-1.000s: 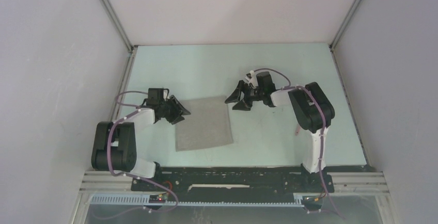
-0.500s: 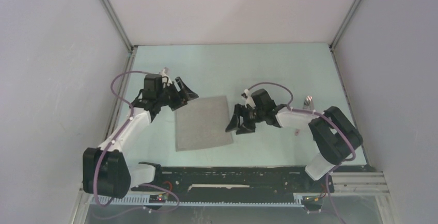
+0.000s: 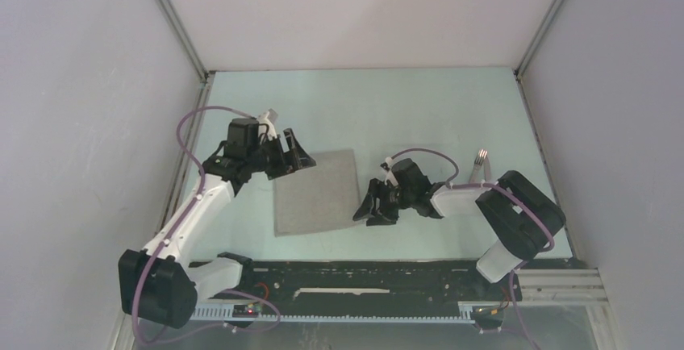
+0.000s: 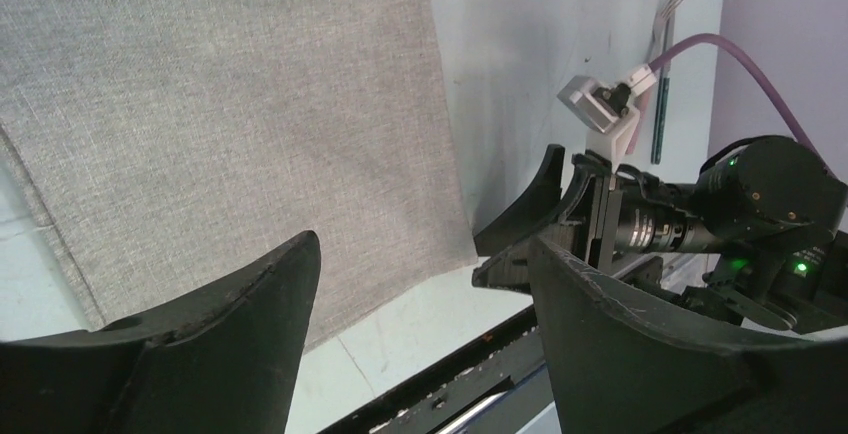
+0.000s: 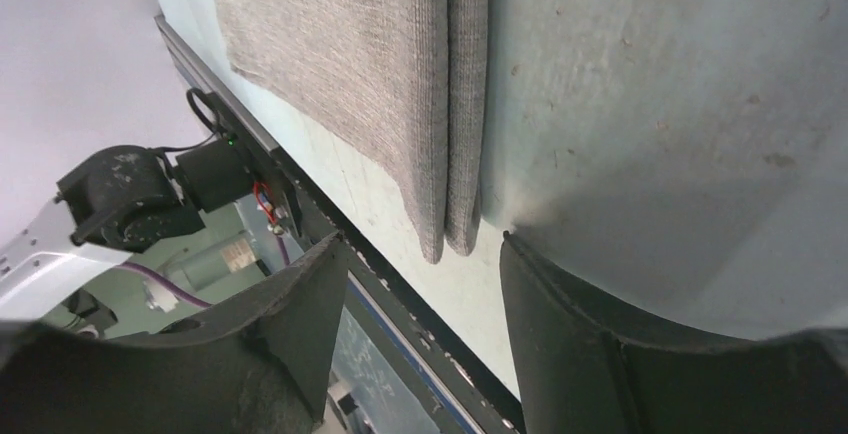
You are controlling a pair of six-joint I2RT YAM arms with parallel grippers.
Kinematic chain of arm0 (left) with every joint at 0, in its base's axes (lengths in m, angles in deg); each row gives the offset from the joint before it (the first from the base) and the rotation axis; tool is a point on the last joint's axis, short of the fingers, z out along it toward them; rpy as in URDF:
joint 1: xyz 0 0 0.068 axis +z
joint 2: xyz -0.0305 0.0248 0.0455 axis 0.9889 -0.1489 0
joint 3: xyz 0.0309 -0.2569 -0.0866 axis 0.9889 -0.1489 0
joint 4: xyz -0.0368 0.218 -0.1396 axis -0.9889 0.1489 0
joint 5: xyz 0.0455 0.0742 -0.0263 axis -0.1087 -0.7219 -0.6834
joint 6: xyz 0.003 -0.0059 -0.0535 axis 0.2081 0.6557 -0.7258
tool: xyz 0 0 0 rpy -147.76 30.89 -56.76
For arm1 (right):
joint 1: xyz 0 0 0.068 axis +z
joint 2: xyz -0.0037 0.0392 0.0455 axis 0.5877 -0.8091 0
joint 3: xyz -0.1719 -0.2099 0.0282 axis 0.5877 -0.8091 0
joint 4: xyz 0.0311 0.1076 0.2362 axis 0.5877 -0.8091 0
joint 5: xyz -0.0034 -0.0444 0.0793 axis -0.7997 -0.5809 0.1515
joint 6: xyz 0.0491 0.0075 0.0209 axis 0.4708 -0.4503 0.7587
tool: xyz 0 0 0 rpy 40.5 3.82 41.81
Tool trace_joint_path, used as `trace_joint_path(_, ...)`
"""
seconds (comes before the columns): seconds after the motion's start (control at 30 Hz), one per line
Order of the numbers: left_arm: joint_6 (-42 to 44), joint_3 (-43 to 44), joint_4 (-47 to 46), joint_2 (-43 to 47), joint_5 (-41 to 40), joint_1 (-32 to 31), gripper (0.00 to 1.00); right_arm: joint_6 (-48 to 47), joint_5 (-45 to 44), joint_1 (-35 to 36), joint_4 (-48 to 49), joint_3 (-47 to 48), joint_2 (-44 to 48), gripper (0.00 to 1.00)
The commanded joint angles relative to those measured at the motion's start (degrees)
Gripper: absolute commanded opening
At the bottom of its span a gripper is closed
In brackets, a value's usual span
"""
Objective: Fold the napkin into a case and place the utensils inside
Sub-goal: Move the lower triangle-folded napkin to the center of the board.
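The taupe-grey napkin (image 3: 316, 191) lies flat on the pale green table, and the right wrist view shows two layers side by side along its right edge (image 5: 340, 54). My left gripper (image 3: 297, 163) hovers open over the napkin's far-left corner, with nothing between its fingers (image 4: 425, 254). My right gripper (image 3: 363, 211) sits low and open beside the near-right corner; the doubled edge ends just ahead of its fingertips (image 5: 420, 244). The utensils lie to the right: silver fork tines (image 3: 481, 156) show by the right arm. The left wrist view shows the fork (image 4: 672, 4) and a dark teal handle (image 4: 657, 124).
The table (image 3: 403, 108) is closed in by white walls at the back and both sides. A black rail (image 3: 363, 273) runs along the near edge between the arm bases. The right arm's forearm passes just in front of the utensils.
The left arm rose, lifting its gripper near the napkin's far-left corner and opening wider. The right gripper came from the far-right corner toward the near-right corner.
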Motion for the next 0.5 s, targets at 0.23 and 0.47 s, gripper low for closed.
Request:
trace_joint_path(0.23, 3.5, 1.4, 2.7, 1.5, -0.6, -0.3, 0.84, 3.1, -2.3, 0.8, 6.7, -0.8, -3.7, 0.55)
trace_joint_path(0.47, 4.3, 1.4, 3.5, 1.7, -1.5, -0.3, 0.84, 3.1, -2.0, 1.0, 8.0, -0.8, -4.9, 0.46)
